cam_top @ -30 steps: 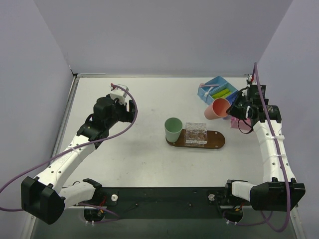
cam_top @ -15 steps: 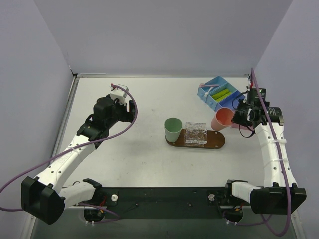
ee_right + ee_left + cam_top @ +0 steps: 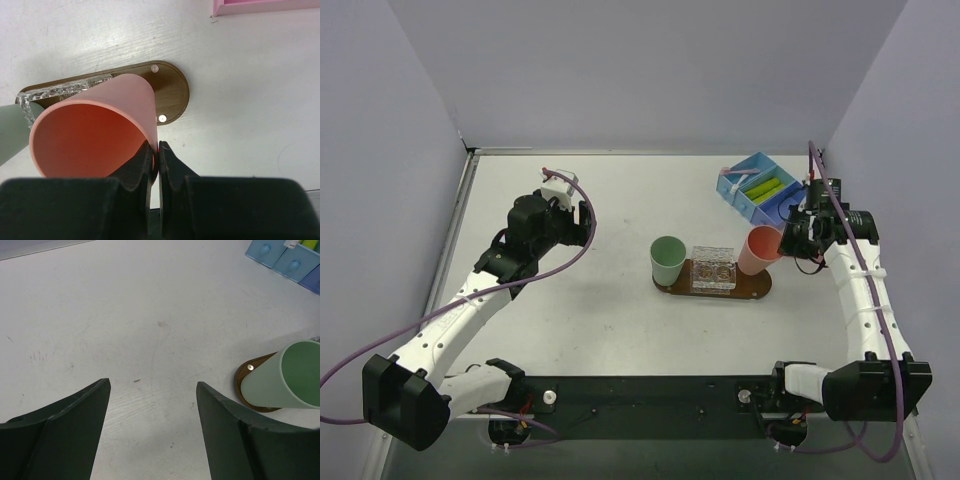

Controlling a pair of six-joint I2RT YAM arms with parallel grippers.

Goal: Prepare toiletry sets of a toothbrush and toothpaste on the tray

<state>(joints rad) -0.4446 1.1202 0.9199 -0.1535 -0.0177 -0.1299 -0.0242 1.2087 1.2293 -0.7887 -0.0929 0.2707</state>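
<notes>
The white table [image 3: 620, 200] carries everything. The dark brown wooden oval tray [image 3: 756, 288] lies at its middle, slightly to the right. The left gripper [image 3: 582, 222] hovers well to the left of the tray, its dark fingers [image 3: 75, 415] spread wide with nothing between them. The right gripper [image 3: 788, 238] is at the tray's right end, its jaws pinched tight on the rim wall of a salmon-pink plastic cup [image 3: 757, 248]. That cup leans over the tray's right end; whether its base touches the wood cannot be told. A blue compartment bin [image 3: 748, 205] sits behind the tray's right end, well apart from it. A mint-green cup [image 3: 667, 258] stands upright on the tray's left end. A clear ribbed block [image 3: 713, 268] rests on the tray's middle, between the two cups. The lime-green flat toothpaste tubes [image 3: 766, 186] lie inside the bin, none on the tray. Pale shapes in the bin's left compartment are too small to identify.
</notes>
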